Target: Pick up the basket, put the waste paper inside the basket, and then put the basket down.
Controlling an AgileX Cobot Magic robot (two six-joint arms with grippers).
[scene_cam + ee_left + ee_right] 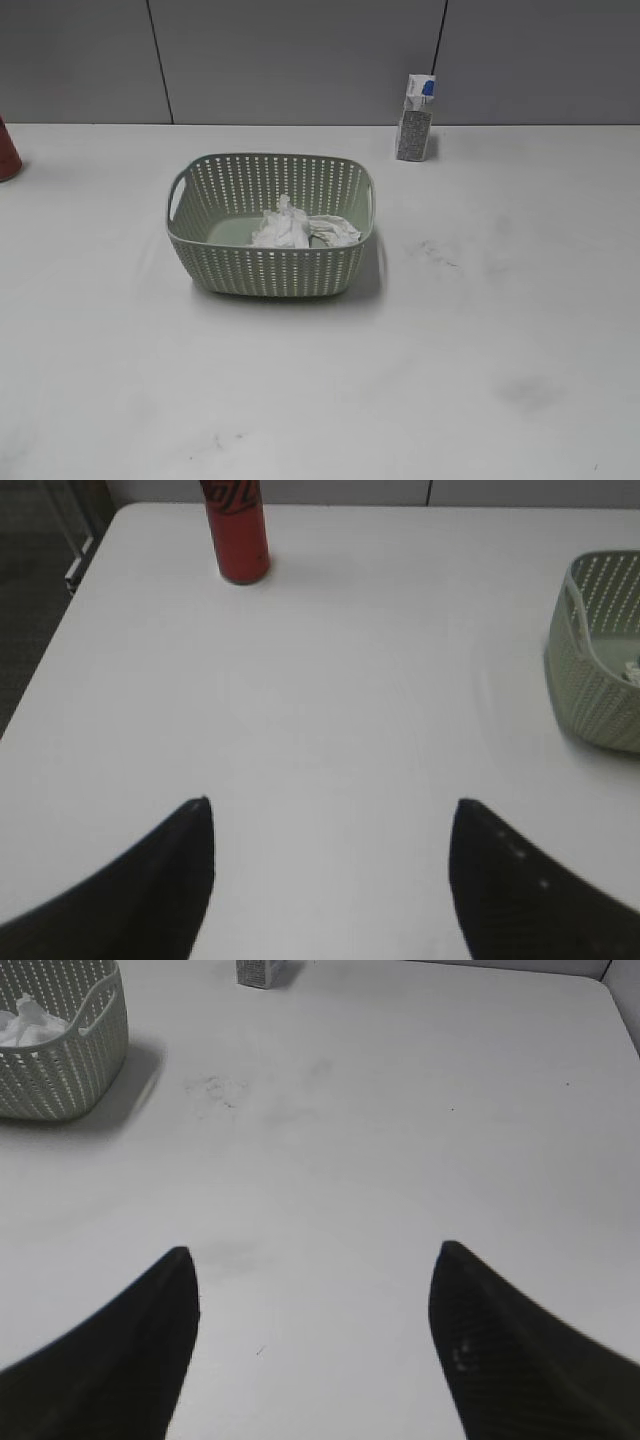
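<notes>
The pale sage-green basket (270, 268) stands on the white table, left of centre in the exterior view. Crumpled white waste paper (298, 228) lies inside it. The basket shows at the right edge of the left wrist view (595, 685) and at the top left of the right wrist view (60, 1070), where the waste paper (28, 1026) shows over its rim. My left gripper (333, 805) is open and empty over bare table, left of the basket. My right gripper (312, 1252) is open and empty over bare table, right of the basket. Neither gripper shows in the exterior view.
A red can (236, 530) stands at the table's far left; its edge shows in the exterior view (6, 150). An upright white-grey carton with a blue mark (416, 118) stands at the back right, also in the right wrist view (262, 971). The table's left edge (50, 670) is near.
</notes>
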